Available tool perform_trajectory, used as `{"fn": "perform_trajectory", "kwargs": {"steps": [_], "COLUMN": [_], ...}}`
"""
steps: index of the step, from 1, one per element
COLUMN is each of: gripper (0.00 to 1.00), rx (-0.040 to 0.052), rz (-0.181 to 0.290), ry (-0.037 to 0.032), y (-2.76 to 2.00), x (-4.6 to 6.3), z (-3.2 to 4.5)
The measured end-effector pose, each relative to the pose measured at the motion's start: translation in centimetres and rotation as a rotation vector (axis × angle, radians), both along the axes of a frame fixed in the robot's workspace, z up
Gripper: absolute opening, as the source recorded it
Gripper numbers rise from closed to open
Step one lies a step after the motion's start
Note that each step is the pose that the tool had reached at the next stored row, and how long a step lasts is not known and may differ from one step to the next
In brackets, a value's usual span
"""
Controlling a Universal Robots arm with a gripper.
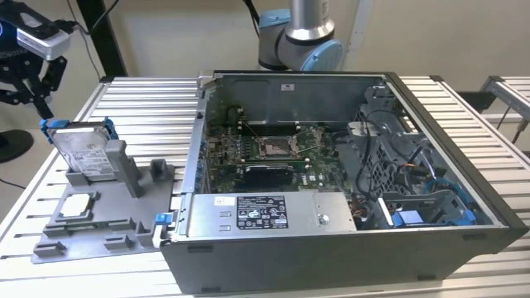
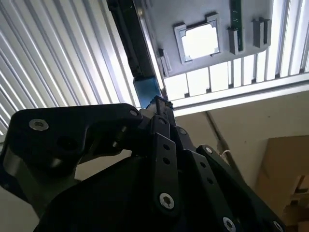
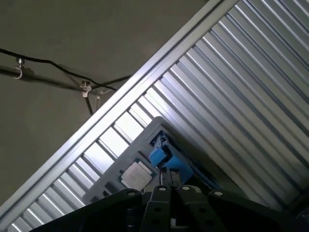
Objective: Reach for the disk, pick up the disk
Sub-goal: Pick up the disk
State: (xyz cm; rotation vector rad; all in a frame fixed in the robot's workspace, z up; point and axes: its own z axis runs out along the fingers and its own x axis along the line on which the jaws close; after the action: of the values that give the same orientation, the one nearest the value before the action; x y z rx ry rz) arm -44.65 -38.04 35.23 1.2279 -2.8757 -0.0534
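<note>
upper left, exterior view: gripper point(image 1: 43, 115) at the blue-framed silver-grey metal disk point(image 1: 83, 152), not yet lifted; clenched.

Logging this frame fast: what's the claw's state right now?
Claw: closed; it is by the blue top corner of the disk, which stands in a grey holder.

Beige wall point(image 1: 182, 31) behind, black post point(image 1: 108, 31) at exterior view's left. Ribbed aluminium table point(image 1: 141, 99) below, second table point(image 1: 509, 87) at exterior view's right. Cardboard boxes point(image 2: 285, 169) in second wrist view.
</note>
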Motion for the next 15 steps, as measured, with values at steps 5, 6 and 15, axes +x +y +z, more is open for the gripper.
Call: {"fn": "perform_trajectory", "kwargs": {"steps": [5, 6, 15], "gripper": [0.00, 0.00, 0.00], "rx": [-0.0005, -0.0006, -0.0007], "rz": [0.077, 0.093, 0.225], "ry": [0.0000, 0.0000, 0.0000], "y": [0.00, 0.00, 0.00], "x": [0.00, 0.00, 0.00], "z": [0.00, 0.00, 0.00]}}
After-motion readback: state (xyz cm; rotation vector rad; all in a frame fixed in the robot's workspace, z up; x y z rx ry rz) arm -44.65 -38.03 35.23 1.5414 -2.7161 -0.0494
